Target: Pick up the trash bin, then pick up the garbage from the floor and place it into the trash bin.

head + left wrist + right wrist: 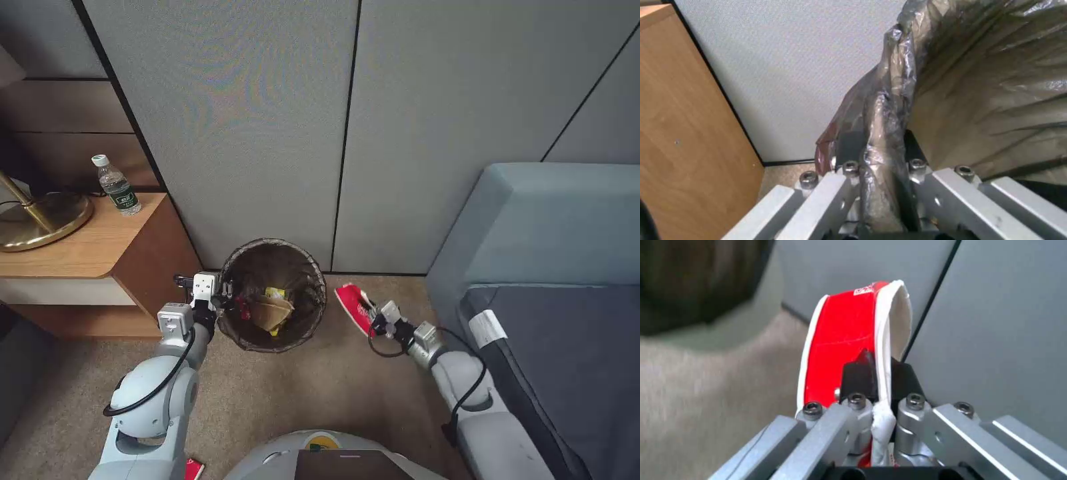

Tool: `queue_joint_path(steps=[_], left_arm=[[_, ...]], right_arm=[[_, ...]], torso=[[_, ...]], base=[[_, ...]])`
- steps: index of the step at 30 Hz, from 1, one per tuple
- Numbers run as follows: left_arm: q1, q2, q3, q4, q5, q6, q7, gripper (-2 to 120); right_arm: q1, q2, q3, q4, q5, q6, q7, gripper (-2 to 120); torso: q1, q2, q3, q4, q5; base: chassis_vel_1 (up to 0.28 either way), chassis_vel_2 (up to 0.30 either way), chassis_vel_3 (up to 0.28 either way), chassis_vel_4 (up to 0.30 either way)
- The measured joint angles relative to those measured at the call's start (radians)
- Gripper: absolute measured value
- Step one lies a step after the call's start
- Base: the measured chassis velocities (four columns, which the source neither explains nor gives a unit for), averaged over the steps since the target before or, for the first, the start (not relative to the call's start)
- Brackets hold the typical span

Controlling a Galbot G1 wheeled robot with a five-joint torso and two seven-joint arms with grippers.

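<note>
A: Right gripper [375, 319] is clamped on the red carton [355, 306], pinching one white-edged wall between its pads [859, 376], and the carton sticks straight out ahead of the fingertips.

B: And the bin [313, 313]?

A: Off to that gripper's left, near but apart, mouth open upward. Inside I can see a tan paper bag [272, 311] and a yellow wrapper [275, 293].

B: So the carton's long axis?

A: Runs along the gripper's own line, out from the fingertips toward the wall, not toward the bin. My read: the move turns on a sideways carry left until the carton hangs over the opening.

B: Who's holding the bin?

A: Left gripper [215, 298], on the bin's far side from the carton. It's closed over the rim [889, 110], bag liner bunched between its fingers [849, 166].

B: Which arm is nearer the carton?

A: The right, plainly; it has it. The left has its grip full with the bin.
</note>
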Motion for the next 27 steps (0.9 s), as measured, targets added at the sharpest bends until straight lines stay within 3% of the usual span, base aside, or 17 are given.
queue_joint_path(steps=[8, 14, 22, 27], left_arm=[[-0.003, 0.004, -0.002, 0.008, -0.009, 0.0, 0.001, 3], [-0.004, 0.005, -0.005, 0.01, -0.011, -0.001, 0.001, 3], [-0.003, 0.004, -0.005, 0.012, -0.011, -0.002, 0.002, 3], [-0.003, 0.004, 0.002, 0.015, -0.005, -0.002, 0.004, 3]], right_arm=[[0.016, -0.034, 0.009, 0.232, 0.103, -0.073, 0.03, 0], [0.045, -0.08, -0.034, 0.341, 0.172, -0.136, 0.072, 0], [0.086, -0.118, -0.115, 0.424, 0.276, -0.198, 0.122, 0], [0.12, -0.183, -0.188, 0.432, 0.324, -0.22, 0.135, 0]], torso=[[0.0, 0.0, 0.0, 0.0, 0.0], [0.0, 0.0, 0.0, 0.0, 0.0], [0.0, 0.0, 0.0, 0.0, 0.0], [0.0, 0.0, 0.0, 0.0001, 0.0001]], base=[[0.0, 0.0, 0.0, 0.0], [0.0, 0.0, 0.0, 0.0], [0.0, 0.0, 0.0, 0.0], [0.0, 0.0, 0.0, 0.0]])
